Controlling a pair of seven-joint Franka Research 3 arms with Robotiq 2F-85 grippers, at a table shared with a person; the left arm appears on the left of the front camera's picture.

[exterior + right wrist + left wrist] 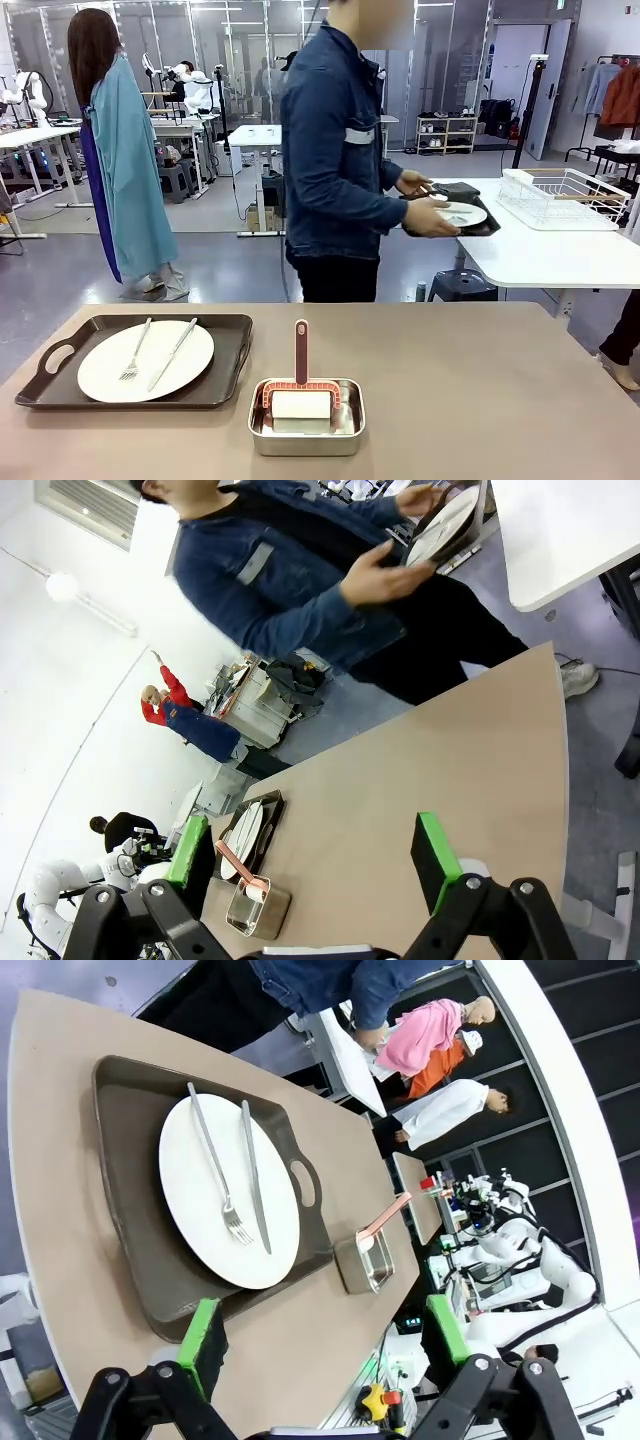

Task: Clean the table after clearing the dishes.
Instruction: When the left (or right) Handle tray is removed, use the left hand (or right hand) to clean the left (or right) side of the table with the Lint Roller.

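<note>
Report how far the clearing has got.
Done: the carried tray is off the table, in the person's hands. In hand: held over the white side table. Left: the second tray with plate, fork and knife, then wiping; the red-handled tool sits in the steel pan, left end effector and right end effector open.

Trays: two, near tray (228, 350) ahead of left claw (322, 1330), far tray (488, 228) beyond. Plates: two, near plate (100, 372), far plate (470, 214). Fork (135, 355): one. Knife (175, 352): one. Steel pan (305, 442): one. Brush (301, 403): one.
</note>
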